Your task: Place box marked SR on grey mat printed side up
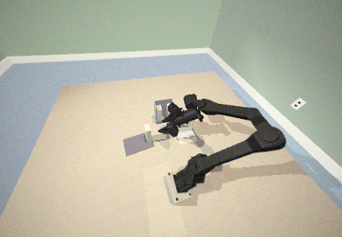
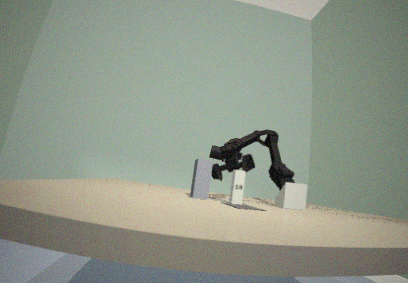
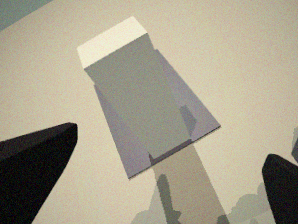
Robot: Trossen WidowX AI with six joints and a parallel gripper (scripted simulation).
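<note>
Ahead of my end effector [image 1: 162, 126] [image 2: 232, 167] [image 3: 172, 142], furthest left from above, lies the grey mat [image 1: 137, 145] [image 2: 250, 207] [image 3: 114, 135]. The SR box [image 1: 148, 134] [image 2: 237, 188] [image 3: 135, 95] stands upright on its near edge, print sideways: delivered, I judge, but still to be tipped print-up. Next rightward, beside my fingers, the bin [image 1: 156, 114] [image 2: 201, 179] shows two pale boxes standing. My fingers are spread, pinching nothing; backing clear comes last.

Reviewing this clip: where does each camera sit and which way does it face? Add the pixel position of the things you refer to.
Top: high up, looking obliquely down on bin [image 1: 156, 114] and mat [image 1: 136, 146] [image 3: 112, 127]; whole arm [image 1: 235, 148] [image 2: 272, 149] shows.
Exterior: low beyond the table edge, looking across at the SR print; arm shows.
Wrist: on the arm, looking down past both fingertips at the box [image 1: 147, 133] [image 2: 238, 189] [image 3: 132, 92].
Top and wrist share mat and box.
</note>
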